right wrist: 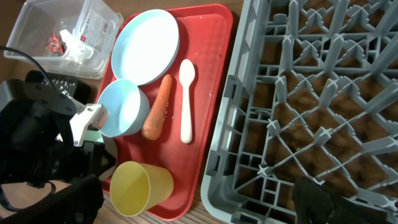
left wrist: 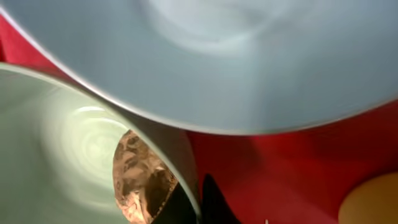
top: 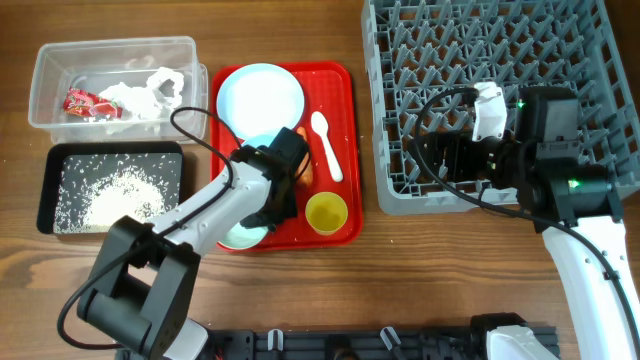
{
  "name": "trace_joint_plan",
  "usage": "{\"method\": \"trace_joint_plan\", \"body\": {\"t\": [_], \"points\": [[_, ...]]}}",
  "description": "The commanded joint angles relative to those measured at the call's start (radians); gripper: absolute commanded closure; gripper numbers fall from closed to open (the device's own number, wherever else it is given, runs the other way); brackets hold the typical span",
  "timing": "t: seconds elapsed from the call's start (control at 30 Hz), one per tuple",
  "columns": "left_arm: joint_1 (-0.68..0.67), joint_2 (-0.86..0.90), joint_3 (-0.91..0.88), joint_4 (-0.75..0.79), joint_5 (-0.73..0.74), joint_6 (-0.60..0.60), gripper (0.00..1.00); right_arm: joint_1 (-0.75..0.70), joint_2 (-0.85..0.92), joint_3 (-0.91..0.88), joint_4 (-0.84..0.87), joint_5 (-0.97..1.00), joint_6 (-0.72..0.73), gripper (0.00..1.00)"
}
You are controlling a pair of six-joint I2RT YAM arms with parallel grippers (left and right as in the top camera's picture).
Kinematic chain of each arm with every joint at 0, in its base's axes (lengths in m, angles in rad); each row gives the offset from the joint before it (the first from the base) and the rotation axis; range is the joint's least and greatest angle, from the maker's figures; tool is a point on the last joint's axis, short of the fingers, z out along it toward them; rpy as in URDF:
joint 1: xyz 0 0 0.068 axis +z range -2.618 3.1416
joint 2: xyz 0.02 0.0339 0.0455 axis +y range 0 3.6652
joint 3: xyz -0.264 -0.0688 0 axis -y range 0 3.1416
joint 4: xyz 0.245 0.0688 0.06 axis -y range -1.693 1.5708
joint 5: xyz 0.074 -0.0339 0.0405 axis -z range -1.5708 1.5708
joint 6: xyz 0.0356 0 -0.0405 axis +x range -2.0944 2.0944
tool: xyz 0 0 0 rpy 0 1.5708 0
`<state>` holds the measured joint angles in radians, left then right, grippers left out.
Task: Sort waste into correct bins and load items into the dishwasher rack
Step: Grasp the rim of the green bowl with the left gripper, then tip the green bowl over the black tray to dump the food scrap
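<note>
Two bins, clear tub point(top: 110, 45) and black tray point(top: 50, 190), lie left of the red serving tray point(top: 340, 100) on the wooden table point(top: 420, 290); dishwasher rack point(top: 480, 40) right. Left pincer point(top: 278, 200) pressed together over its bowl point(top: 240, 238); right pincer point(top: 452, 160) spread.

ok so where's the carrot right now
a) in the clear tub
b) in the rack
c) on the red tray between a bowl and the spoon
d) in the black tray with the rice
c: the carrot lies on the red tray, with the blue bowl on one side and the white spoon on the other.
</note>
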<state>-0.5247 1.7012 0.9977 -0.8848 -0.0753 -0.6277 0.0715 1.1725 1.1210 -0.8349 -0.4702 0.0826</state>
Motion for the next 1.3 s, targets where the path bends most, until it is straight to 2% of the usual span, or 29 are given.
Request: {"method": "trace_joint_plan", "body": {"t": [0.0,0.17,0.3,0.4,0.5,0.73,0.9,1.07,1.2,1.27], "points": [[-0.001,-0.008,0.043,-0.054,0.04,-0.013,0.96,0.003,0.002,0.016,-0.001,0.003,0.006,0.0],[0.001,-0.034,0.269,-0.264,0.09,0.001,0.96,0.003,0.002,0.016,-0.001,0.003,0.006,0.0],[0.031,-0.071,0.396,-0.33,0.092,0.075,0.96,0.003,0.002,0.016,-0.011,0.003,0.006,0.0],[0.126,-0.106,0.406,-0.34,0.121,0.104,0.96,0.003,0.002,0.016,-0.019,0.003,0.006,0.0],[0.289,-0.116,0.406,-0.336,0.205,0.171,0.96,0.003,0.002,0.016,-0.019,0.003,0.006,0.0],[0.781,-0.106,0.405,-0.246,0.775,0.558,0.96,0.003,0.002,0.016,-0.019,0.002,0.007,0.0],[1.048,-0.035,0.393,-0.25,1.035,0.754,0.96,0.003,0.002,0.016,-0.019,0.002,0.007,0.0],[1.2,0.123,0.393,-0.253,1.247,0.861,0.96,0.003,0.002,0.016,-0.019,0.002,0.007,0.0],[1.255,0.298,0.393,-0.302,1.442,0.86,0.96,0.003,0.002,0.016,-0.027,0.003,0.007,0.0],[1.255,0.357,0.393,-0.341,1.452,0.861,0.96,0.003,0.002,0.016,-0.032,0.003,0.007,0.0]]}}
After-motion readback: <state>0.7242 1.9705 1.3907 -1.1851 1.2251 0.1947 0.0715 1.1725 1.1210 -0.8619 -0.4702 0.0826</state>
